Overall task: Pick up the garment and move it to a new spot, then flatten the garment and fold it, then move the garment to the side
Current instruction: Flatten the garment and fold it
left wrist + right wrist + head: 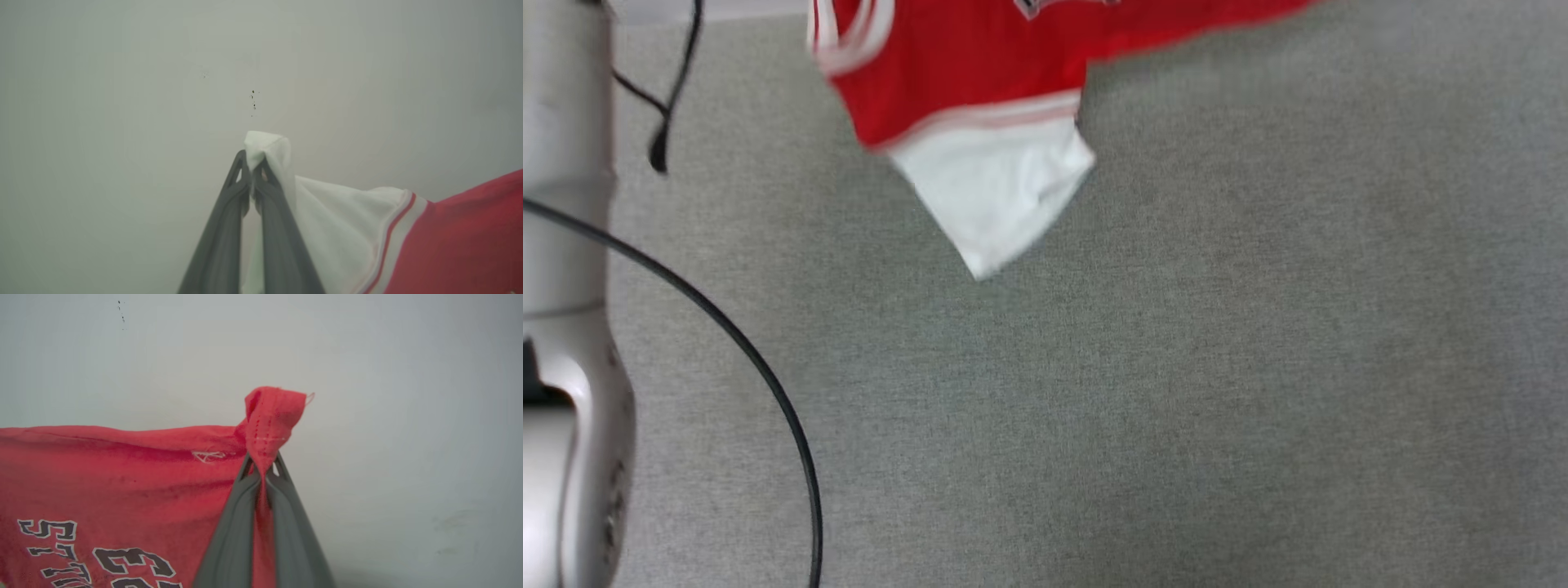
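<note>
Red cloth: the garment (968, 73) is strung between my 2 grippers. My left gripper (252, 173) is clenched on a white corner, which pokes out past its fingertips and drapes to their right. My right gripper (263, 469) pinches a red corner bunched above its tips, cloth spreading left.

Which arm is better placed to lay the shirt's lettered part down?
Probably right: the right claw pinches a red corner of the garment beside the lettering; the left claw pinches a white end.
</note>
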`<state>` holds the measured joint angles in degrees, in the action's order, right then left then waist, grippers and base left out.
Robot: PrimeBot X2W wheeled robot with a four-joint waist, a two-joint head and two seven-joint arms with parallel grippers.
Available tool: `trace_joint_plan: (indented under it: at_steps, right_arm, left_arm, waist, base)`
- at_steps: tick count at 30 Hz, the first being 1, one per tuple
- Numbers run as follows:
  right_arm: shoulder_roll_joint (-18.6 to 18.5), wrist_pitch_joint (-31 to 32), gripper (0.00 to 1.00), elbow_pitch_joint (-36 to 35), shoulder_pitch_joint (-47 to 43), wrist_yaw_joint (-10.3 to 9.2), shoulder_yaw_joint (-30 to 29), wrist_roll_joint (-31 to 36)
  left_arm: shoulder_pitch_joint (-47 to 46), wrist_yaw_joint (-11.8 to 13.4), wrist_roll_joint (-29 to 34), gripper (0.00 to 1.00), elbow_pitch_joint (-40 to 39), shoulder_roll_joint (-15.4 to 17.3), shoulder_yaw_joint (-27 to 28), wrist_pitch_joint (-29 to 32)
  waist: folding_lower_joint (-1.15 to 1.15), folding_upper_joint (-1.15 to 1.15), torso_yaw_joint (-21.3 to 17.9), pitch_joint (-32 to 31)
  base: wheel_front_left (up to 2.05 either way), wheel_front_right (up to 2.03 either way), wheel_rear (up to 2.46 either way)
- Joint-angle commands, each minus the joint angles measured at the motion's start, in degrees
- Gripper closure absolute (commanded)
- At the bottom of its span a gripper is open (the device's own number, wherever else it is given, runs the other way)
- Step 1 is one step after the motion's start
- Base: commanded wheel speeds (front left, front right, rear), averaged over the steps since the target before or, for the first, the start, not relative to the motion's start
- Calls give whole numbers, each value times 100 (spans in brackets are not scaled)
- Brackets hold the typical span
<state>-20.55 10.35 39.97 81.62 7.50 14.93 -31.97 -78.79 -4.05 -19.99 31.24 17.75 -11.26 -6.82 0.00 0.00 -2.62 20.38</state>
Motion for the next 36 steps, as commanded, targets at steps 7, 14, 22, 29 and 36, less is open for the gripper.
trace_joint_plan:
  at_steps: [7,14,22,29,36]
  right_arm:
    - [-56,-132,100,0,910,-2,-81,150]
    - [127,-421,100,285,1410,-2,23,159]
    - [145,-648,100,680,1253,-2,507,-51]
    - [75,-845,100,888,318,-2,1166,-420]
    - [-99,-1130,100,807,-1120,-2,1788,-908]
  left_arm:
    - [-1134,36,117,100,264,113,-2,28]
    - [-1679,29,68,100,750,155,35,-62]
    - [-1395,-59,-97,100,1425,49,32,-408]
    - [-352,-198,-289,100,2030,-104,-15,-684]
    - [1326,-294,-560,100,2082,-138,-3,-819]
  waist:
    - [0,0,-7,821]
    - [0,0,-13,1453]
    - [0,0,85,1752]
    - [0,0,146,1325]
    - [0,0,172,491]
  base:
    - [0,0,0]
    - [0,0,0]
    - [0,0,0]
    - [0,0,0]
    - [0,0,0]
